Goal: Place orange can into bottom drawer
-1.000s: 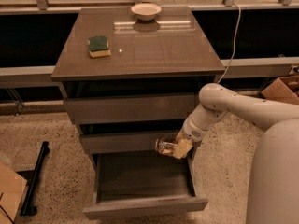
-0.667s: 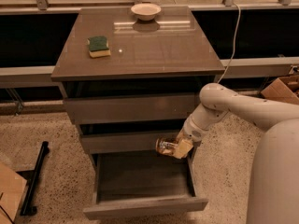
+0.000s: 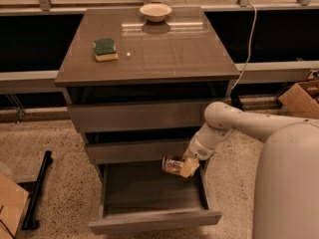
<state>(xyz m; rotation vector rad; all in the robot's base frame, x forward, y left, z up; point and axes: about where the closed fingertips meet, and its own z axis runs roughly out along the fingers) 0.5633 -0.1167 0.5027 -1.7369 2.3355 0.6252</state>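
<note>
Carry step: tool (image 3: pixel 182 166) clenched on orange can (image 3: pixel 171 164), which is held sideways over the back right of the open bottom drawer (image 3: pixel 149 194) (not yet inside). Next move probably: lower into the tray, clear of the walls, then let go.

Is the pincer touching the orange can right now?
Touching. The camera view shows the pincer, above the open bottom drawer, clamped on the orange can, held sideways.

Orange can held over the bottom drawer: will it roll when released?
Likely: the orange can lies sideways in the gripper over the flat-floored bottom drawer. Its shiny round body probably slips easily. Drawer walls should stop it.
</note>
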